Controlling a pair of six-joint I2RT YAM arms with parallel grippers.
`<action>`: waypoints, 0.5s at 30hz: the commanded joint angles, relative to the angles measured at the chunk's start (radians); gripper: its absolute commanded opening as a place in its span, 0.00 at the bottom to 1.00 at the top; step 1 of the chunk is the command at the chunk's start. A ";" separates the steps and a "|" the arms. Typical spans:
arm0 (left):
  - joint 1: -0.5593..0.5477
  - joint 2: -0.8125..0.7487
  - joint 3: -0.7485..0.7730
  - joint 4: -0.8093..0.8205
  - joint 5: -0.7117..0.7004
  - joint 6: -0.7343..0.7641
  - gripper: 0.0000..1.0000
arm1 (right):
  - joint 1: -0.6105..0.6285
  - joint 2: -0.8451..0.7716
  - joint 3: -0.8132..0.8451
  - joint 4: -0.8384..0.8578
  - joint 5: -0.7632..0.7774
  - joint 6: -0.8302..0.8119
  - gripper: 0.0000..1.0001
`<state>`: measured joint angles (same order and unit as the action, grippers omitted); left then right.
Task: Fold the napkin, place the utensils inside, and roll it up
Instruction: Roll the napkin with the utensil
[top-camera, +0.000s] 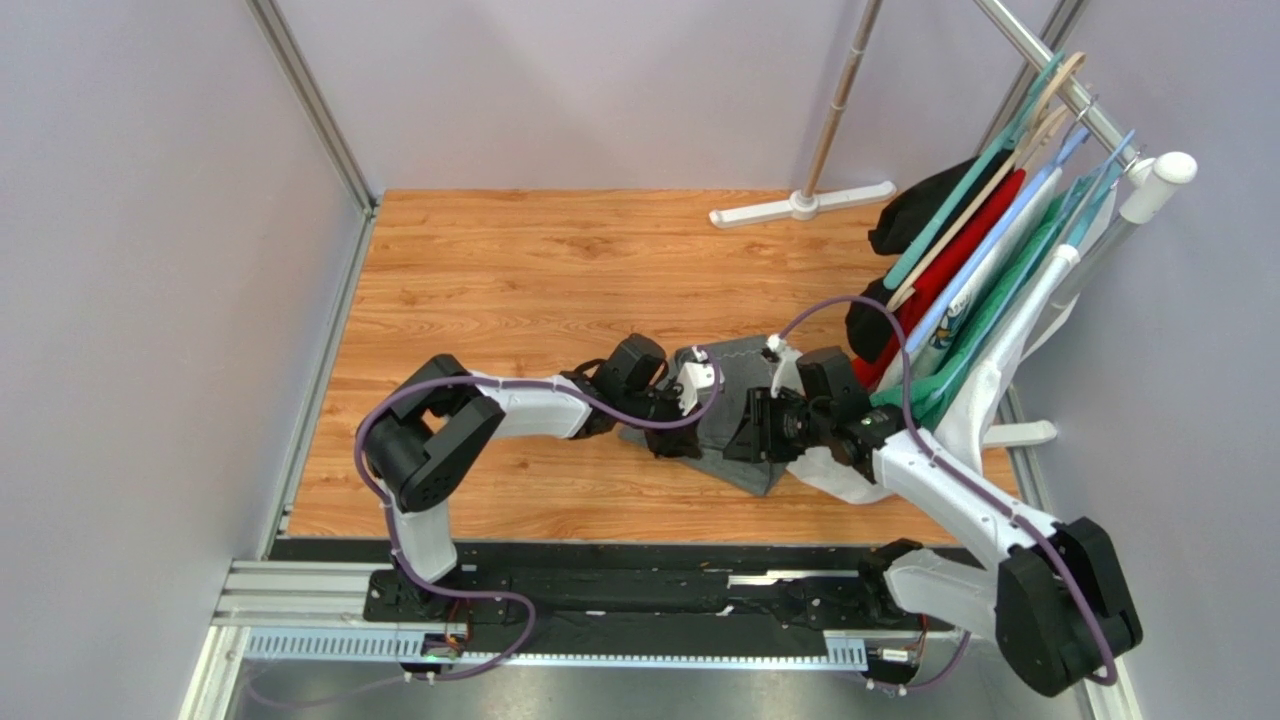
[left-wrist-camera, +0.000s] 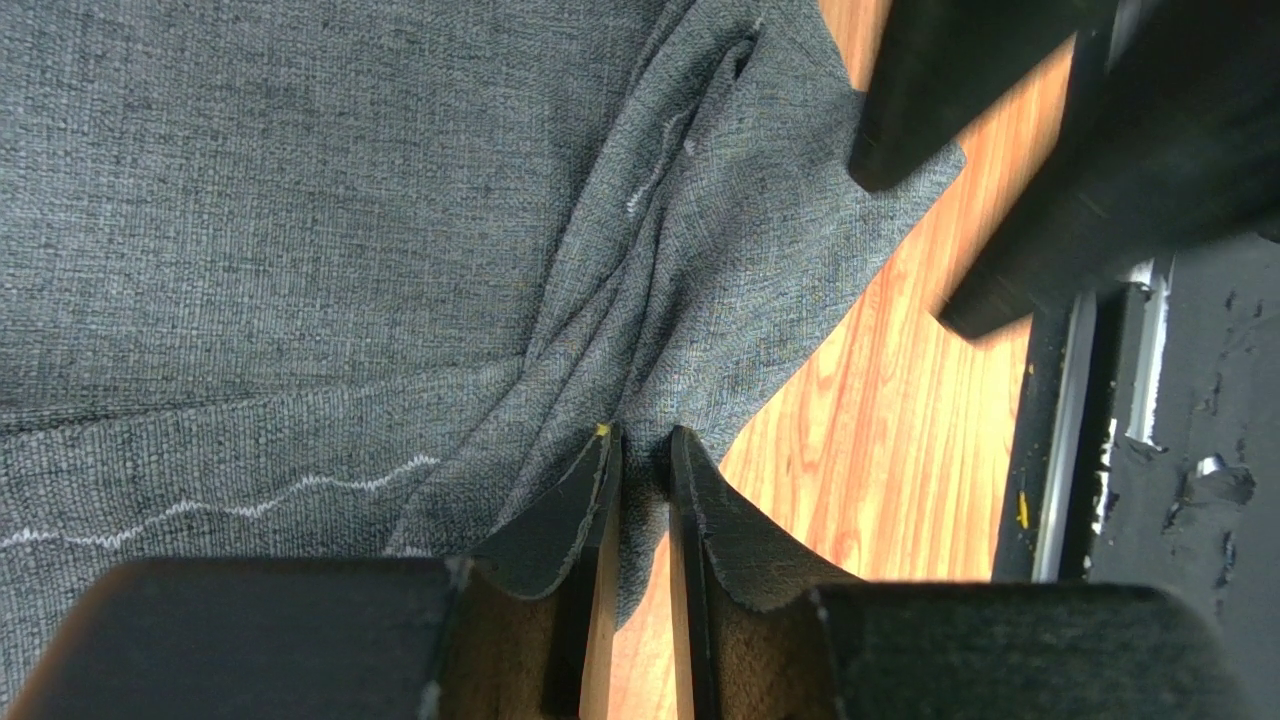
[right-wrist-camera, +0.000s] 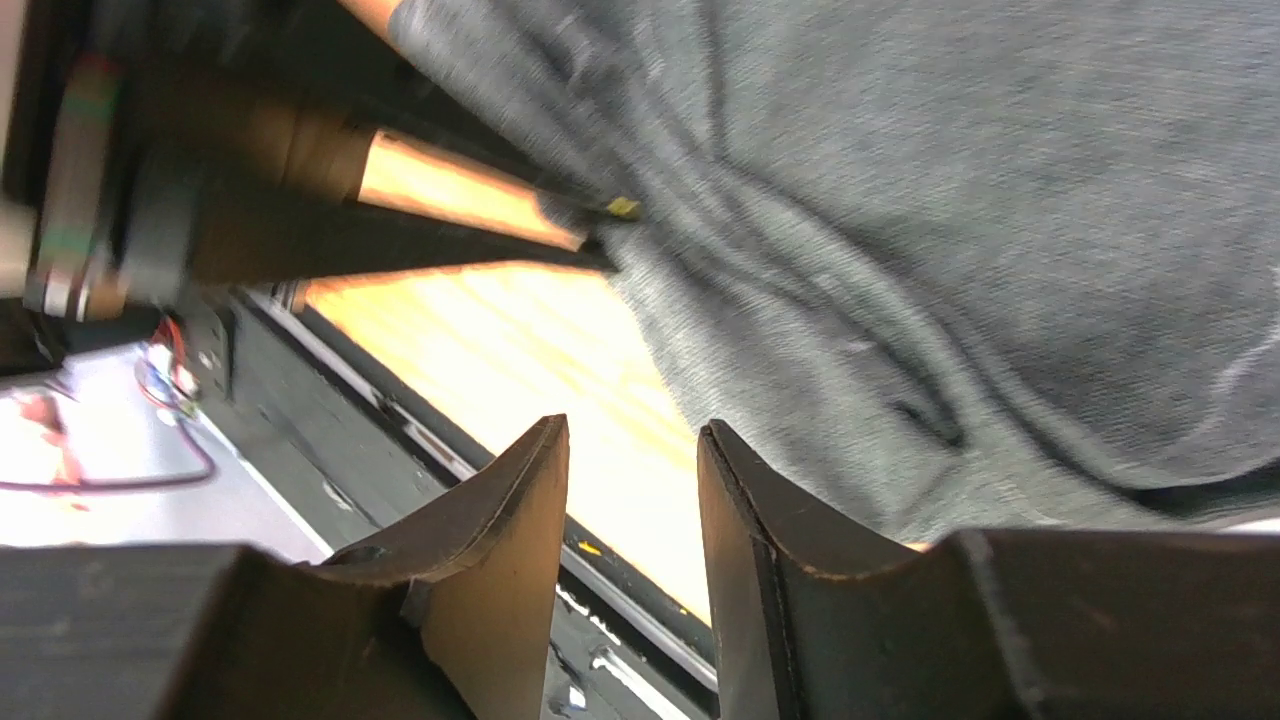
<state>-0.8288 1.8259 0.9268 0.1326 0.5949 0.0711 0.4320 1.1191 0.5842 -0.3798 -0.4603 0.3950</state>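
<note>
The dark grey napkin (top-camera: 739, 383) lies bunched on the wooden table between the two arms, and it fills the left wrist view (left-wrist-camera: 301, 225). My left gripper (left-wrist-camera: 643, 450) is shut on a gathered fold at the napkin's edge, with cloth pinched between its jaws; it sits at the napkin's left side (top-camera: 673, 428). My right gripper (right-wrist-camera: 634, 435) stands open with nothing between its fingers, just above the napkin's near part. The utensils are out of view.
A white cloth (top-camera: 842, 473) lies under the right arm. A rack of hangers with red, black and green garments (top-camera: 977, 270) stands at the right. A white stand base (top-camera: 804, 203) sits at the back. The black rail (left-wrist-camera: 1120, 390) borders the table's near edge.
</note>
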 joint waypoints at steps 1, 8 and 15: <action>0.008 0.093 -0.016 -0.252 -0.050 0.007 0.23 | 0.118 -0.097 -0.017 0.078 0.150 -0.045 0.40; 0.048 0.139 0.006 -0.306 -0.046 -0.034 0.23 | 0.333 -0.139 -0.050 0.154 0.391 -0.110 0.39; 0.086 0.142 -0.002 -0.314 -0.060 -0.062 0.23 | 0.551 -0.036 -0.031 0.179 0.682 -0.206 0.38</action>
<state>-0.7673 1.8824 0.9913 0.0589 0.6914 -0.0036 0.8928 1.0206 0.5304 -0.2653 -0.0048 0.2893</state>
